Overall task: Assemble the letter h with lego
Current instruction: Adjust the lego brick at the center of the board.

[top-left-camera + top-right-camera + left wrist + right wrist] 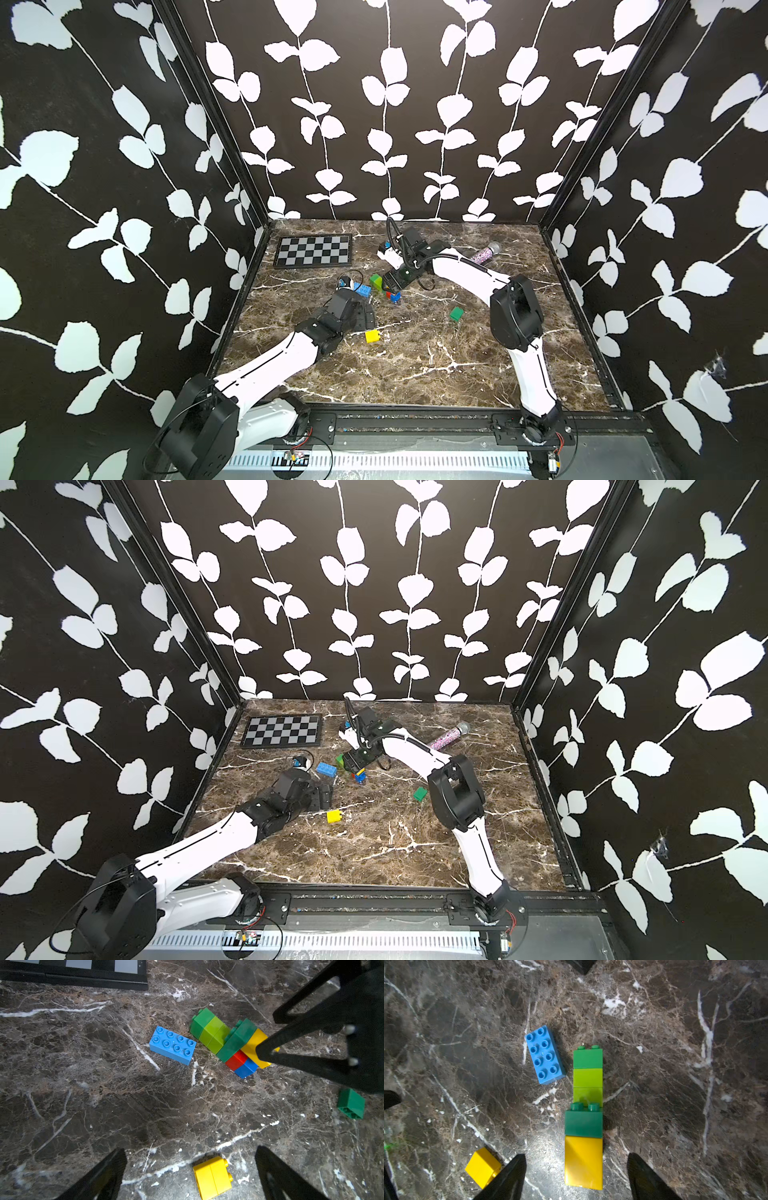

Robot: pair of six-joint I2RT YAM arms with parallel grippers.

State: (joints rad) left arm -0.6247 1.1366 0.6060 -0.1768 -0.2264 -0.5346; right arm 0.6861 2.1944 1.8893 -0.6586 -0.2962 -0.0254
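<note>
Closest in, along the lower edge of both top views, the left arm (249,382) comes up from the lower left and the right arm (536,374) from the lower right, over the marbled surface (415,374). Next out, just left of centre, a loose yellow brick (372,336) lies on its side. The left pincer (366,316) hangs just above it in the frame, jaws spread wide and holding nothing. Its wrist view shows that brick between the fingertips but clear of both. A loose dark green brick (456,313) sits right of centre, well apart from the rest. Further up, at mid-frame, a long light blue brick (363,289) lies studs up just beside the built piece (228,1041). That piece is a green, lime, lime row lying on its side, with dark green and yellow riding on it and red and blue under those. The right pincer (576,1156) straddles the yellow end, jaws apart with a gap on each side, gripping nothing. By my reading the h is only part built. To do this step well, lift straight off without nudging the stack, then take a loose brick square across its flat sides, line up the studs and press down while the other pincer steadies the stack. Farthest off, a chequered board (313,250) lies upper left and a microphone (484,252) upper right.
</note>
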